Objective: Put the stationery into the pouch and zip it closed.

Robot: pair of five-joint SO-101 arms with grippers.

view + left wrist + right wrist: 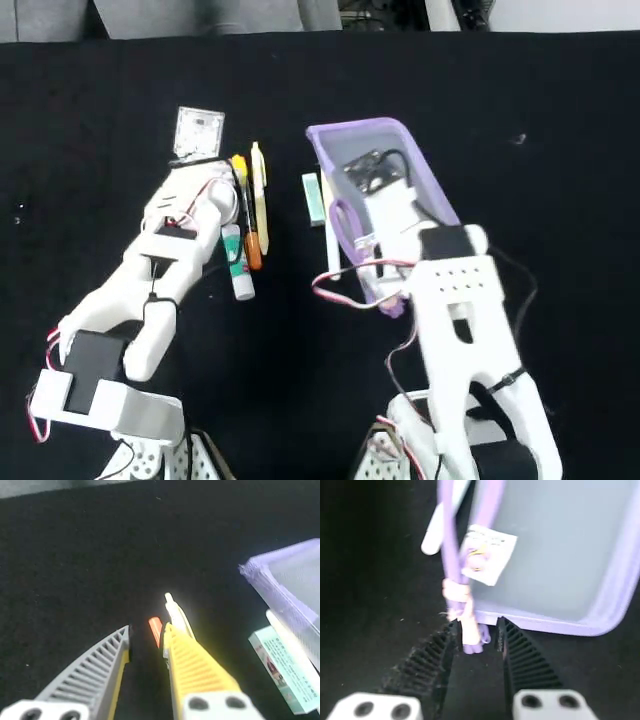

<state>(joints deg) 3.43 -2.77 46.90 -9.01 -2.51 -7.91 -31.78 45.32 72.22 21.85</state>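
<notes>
The purple-edged mesh pouch (335, 150) lies at the table's middle, and my right arm stretches over it. My right gripper (375, 172) (476, 625) is open, its black fingertips at the pouch's purple edge (540, 622) with the purple pull strap (470, 635) between them. Left of the pouch lie an orange pen (252, 245) (155, 629), a cream pen (259, 185) (175, 611) and a white glue stick (238, 268). My left gripper (238, 195) (145, 630) is open over these pens, with the orange pen's tip between its fingers.
A green eraser box (314, 198) (280, 672) and a white pen (331, 250) (437, 532) lie against the pouch's left side. A small square white camera board sits on my left gripper. Black tabletop (540, 120) spreads to the right and rear.
</notes>
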